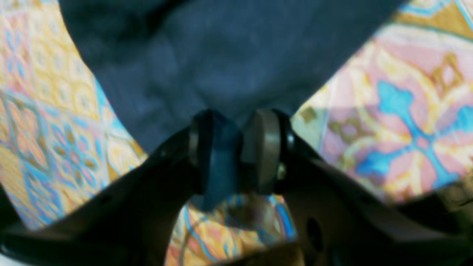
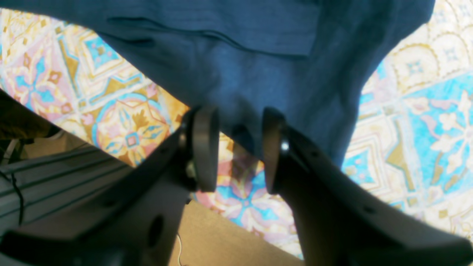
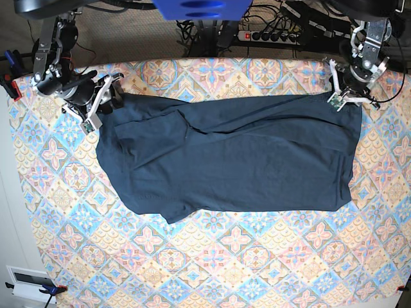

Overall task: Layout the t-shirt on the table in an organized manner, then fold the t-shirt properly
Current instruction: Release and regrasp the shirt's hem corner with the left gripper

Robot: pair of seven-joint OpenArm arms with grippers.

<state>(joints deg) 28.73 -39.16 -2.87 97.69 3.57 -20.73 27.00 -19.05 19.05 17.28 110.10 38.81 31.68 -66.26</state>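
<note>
The dark navy t-shirt (image 3: 231,154) lies spread flat and lengthwise across the far half of the patterned table (image 3: 212,263). My left gripper (image 3: 345,97) is at the shirt's far right corner. In the left wrist view it (image 1: 225,147) is part open, with the shirt's cloth between the fingers above the table (image 1: 406,129). My right gripper (image 3: 103,102) is at the shirt's far left corner. In the right wrist view it (image 2: 240,147) is open, jaws apart, with the shirt's edge (image 2: 240,66) hanging between the fingers over the table (image 2: 425,129).
The table's edge and brown floor (image 2: 221,236) show just below my right gripper, beside dark frame rails (image 2: 55,177). A power strip and cables (image 3: 270,35) lie behind the table. A white device (image 3: 29,282) sits at the near left corner.
</note>
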